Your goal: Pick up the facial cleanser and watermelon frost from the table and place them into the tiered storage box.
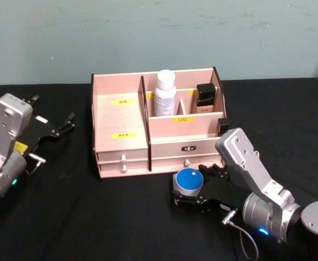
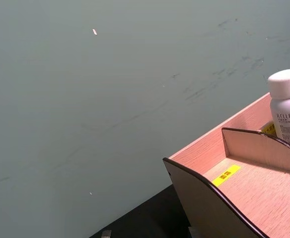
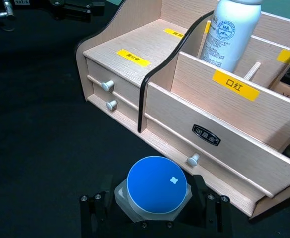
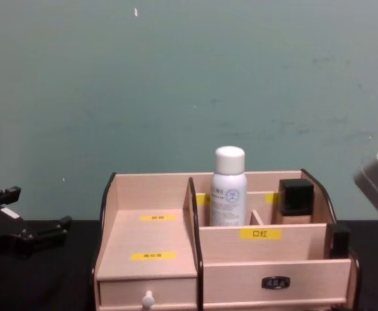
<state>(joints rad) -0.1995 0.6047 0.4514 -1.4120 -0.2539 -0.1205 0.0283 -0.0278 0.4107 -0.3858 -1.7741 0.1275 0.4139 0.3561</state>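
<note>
Step in hand, as we read it: the second item is about to be grasped and the carry to the box not yet done.

- Right gripper (image 1: 188, 186) sits at 5 o'clock of the storage box (image 1: 118, 117), just in front of the drawers. Fingers are open on either side of the blue-lidded jar (image 3: 156, 184) and not yet gripping it. We can't tell if the jar is off the table (image 1: 66, 217).
- The white bottle (image 1: 165, 93) stands upright in the box's rear middle slot, at 12 o'clock. We take it as the first item, already placed. We can't tell from the labels which item is the cleanser and which the frost.
- Left gripper (image 1: 53, 111) is at 9 o'clock of the box, well apart from it, fingers spread open and holding nothing. It looks parked.

Next move, our call: close the fingers on the jar, lift straight up until the jar clears the front wall, travel toward 11–12 o'clock, lower into a free compartment, release. The front slot behind the labelled wall looks free; so do the stepped tiers on the 9 o'clock side.

In the way:
- drawer knobs (image 3: 192, 159) face the jar, so go up before going forward
- the white bottle is tall, so pass in front of it
- a dark bottle (image 1: 205, 98) fills the 1 o'clock slot
- the curved divider (image 3: 146, 94) stands between the right half and the tiers
</note>
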